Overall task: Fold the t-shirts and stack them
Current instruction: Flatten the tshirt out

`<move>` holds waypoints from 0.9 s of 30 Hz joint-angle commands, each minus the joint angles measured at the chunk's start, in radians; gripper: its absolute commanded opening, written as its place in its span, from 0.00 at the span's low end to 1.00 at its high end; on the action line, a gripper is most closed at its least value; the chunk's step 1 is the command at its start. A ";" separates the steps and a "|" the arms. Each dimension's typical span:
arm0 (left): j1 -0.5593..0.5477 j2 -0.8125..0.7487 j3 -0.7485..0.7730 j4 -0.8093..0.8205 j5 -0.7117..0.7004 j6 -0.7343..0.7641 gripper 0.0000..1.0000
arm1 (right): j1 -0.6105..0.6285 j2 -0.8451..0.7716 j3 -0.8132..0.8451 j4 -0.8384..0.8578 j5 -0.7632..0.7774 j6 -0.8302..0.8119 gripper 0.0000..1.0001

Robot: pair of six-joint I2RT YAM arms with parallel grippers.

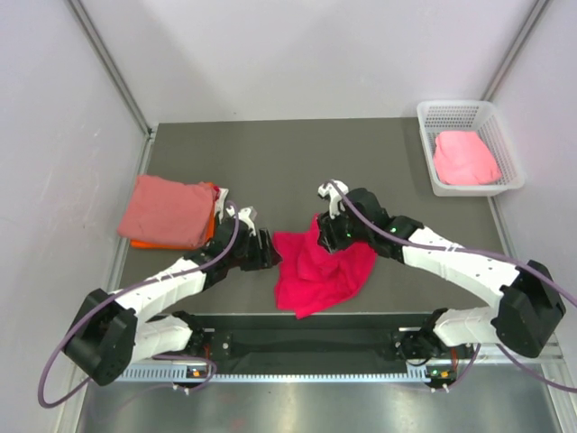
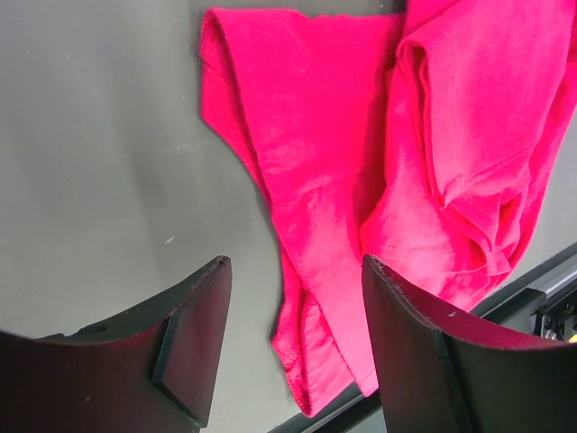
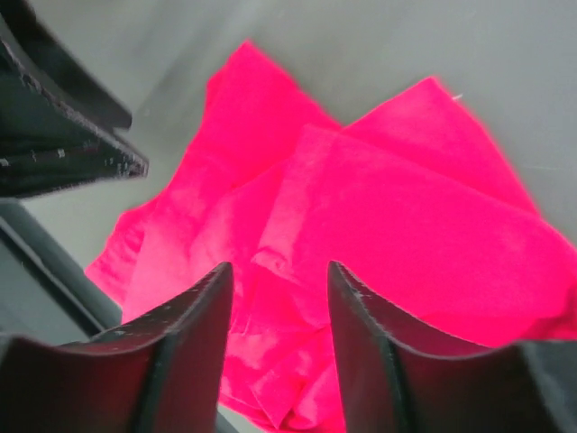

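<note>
Grey bench (image 1: 270,153): salmon tee (image 1: 167,209) folded atop orange tee (image 1: 144,242) at left, several done, I judge. Crimson-pink tee (image 1: 320,271) lies crumpled near centre, my wide, empty left claw (image 1: 269,253) beside it, narrower, empty right claw (image 1: 332,236) over it; light pink tee (image 1: 464,158) waits in basket (image 1: 428,113).

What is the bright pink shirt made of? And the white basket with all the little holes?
The crumpled crimson-pink t-shirt looks like soft, matte knit cloth, maybe cotton: it bunches into loose folds and has a stitched hem along its edge. The white mesh basket looks like stiff, smooth moulded plastic: its walls stand straight and the holes form an even grid.
</note>
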 commanded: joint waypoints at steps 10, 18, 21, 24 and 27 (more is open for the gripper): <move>-0.024 0.040 0.058 0.046 0.029 0.007 0.66 | 0.078 0.208 0.018 0.005 -0.032 -0.029 0.56; -0.023 0.074 0.048 0.075 0.025 -0.015 0.67 | 0.144 0.314 0.046 0.014 0.105 0.003 0.54; -0.023 0.069 0.045 0.073 0.019 -0.015 0.67 | 0.160 0.349 0.050 0.019 0.184 0.021 0.48; -0.023 0.065 0.045 0.069 0.015 -0.013 0.67 | 0.160 0.360 0.041 0.042 0.211 0.043 0.34; -0.023 0.057 0.038 0.061 0.014 -0.009 0.67 | 0.160 0.339 0.030 0.065 0.205 0.054 0.34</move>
